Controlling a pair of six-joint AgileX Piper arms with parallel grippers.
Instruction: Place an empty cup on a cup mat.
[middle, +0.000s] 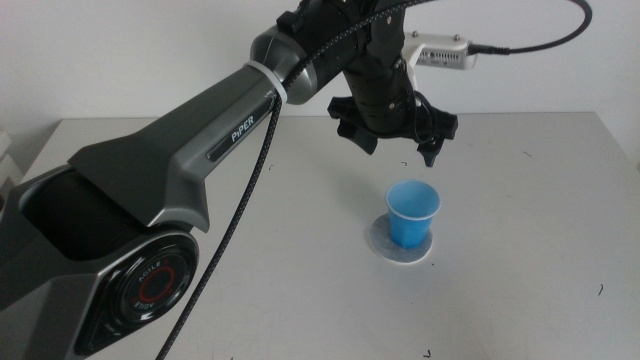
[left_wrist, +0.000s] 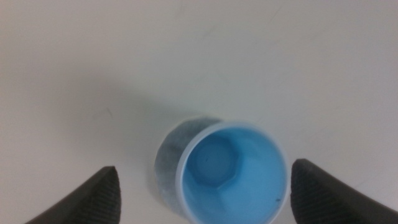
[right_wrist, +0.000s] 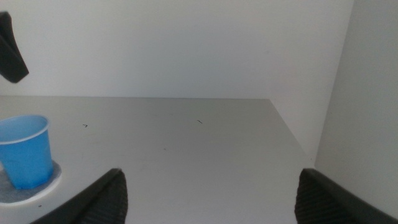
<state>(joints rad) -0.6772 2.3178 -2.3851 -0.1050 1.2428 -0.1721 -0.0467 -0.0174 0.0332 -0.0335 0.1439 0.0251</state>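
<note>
The bright blue cup stands upright and empty on the round grey cup mat, right of the table's middle. My left gripper hangs above and behind the cup, open and holding nothing. In the left wrist view the cup shows from above between the spread jaws, with the mat showing at its side. My right gripper is out of the middle view. Its jaws stand wide apart in the right wrist view, which shows the cup on the mat and a dark left-gripper finger.
The large dark left arm crosses the picture from the lower left. The white table is bordered by a white wall at the back. A white wall also stands to the side in the right wrist view.
</note>
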